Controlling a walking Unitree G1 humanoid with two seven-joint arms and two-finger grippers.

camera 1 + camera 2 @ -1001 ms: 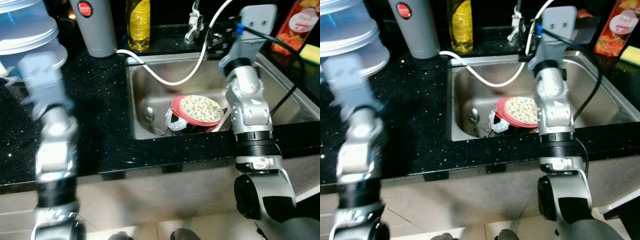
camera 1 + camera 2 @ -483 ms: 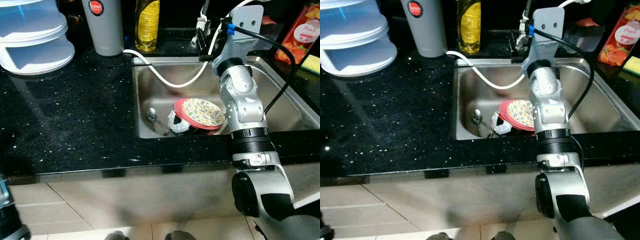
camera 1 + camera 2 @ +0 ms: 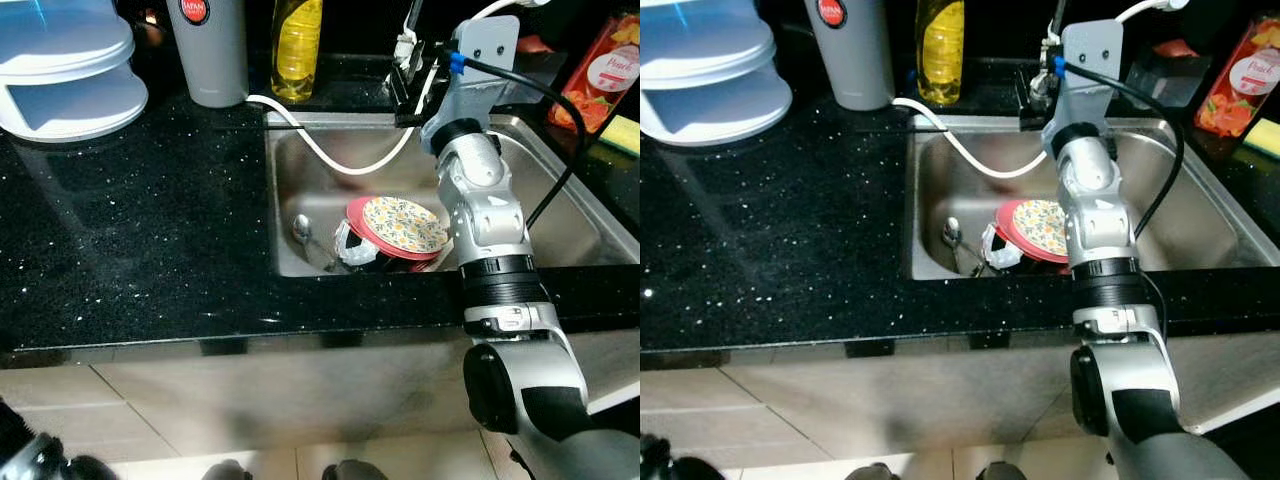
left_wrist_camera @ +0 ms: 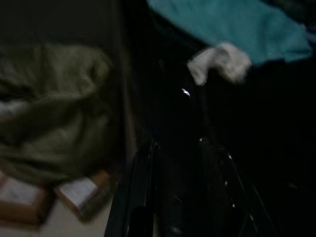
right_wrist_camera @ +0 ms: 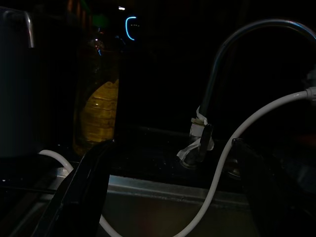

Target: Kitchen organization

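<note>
A floral plate with a red rim lies tilted on a dark bowl in the steel sink. Beside it are a crumpled silvery wrapper and a spoon. My right arm reaches over the sink to its back edge. There my right gripper is open, with nothing between its fingers, facing the faucet and a white hose. My left gripper hangs low in the dark, over a floor with cloth.
A yellow oil bottle and a grey flask stand behind the sink. White stacked containers sit at the counter's far left. A red packet and yellow sponge are at the right.
My left arm, raised over the counter a second ago, has moved sideways off past the counter edge. My right arm has stayed over the sink, and the camera has shifted a little.
</note>
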